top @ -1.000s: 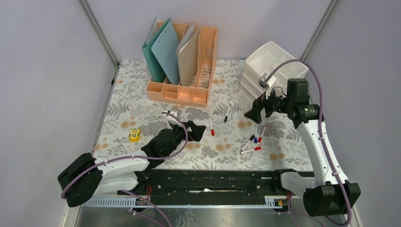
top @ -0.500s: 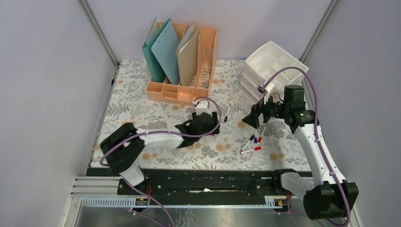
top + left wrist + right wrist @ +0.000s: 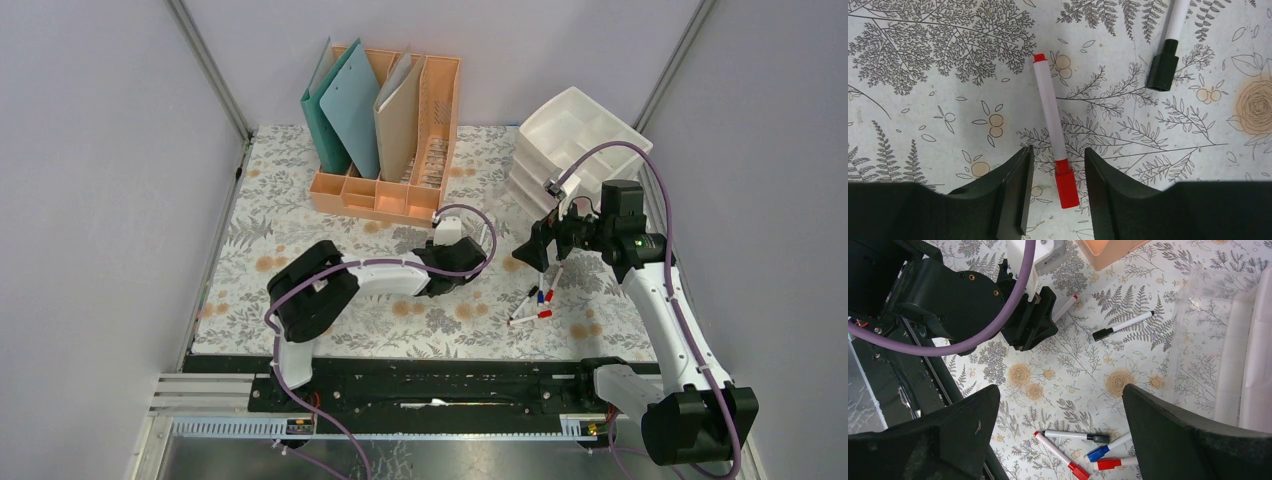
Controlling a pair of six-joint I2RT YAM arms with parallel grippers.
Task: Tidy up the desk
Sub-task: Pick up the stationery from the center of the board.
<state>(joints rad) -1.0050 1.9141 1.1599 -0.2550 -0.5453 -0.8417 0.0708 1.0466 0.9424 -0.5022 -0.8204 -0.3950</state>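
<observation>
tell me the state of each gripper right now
Left gripper: open, jaws either side of the red marker, not gripping it.
Right gripper: open, holding nothing.

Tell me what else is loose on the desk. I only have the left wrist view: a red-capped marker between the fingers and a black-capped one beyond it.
Observer: Four more markers lie clustered on the desk, right of yours and nearer the front edge: one black-capped, one blue-capped, two red-capped.
Operator: Is the right arm on them?
Observer: No. The right gripper hovers above the desk near that cluster, fingers wide open, holding nothing.
Operator: Anywhere to put them?
Observer: A white drawer unit stands at the far right corner of the desk.
</observation>
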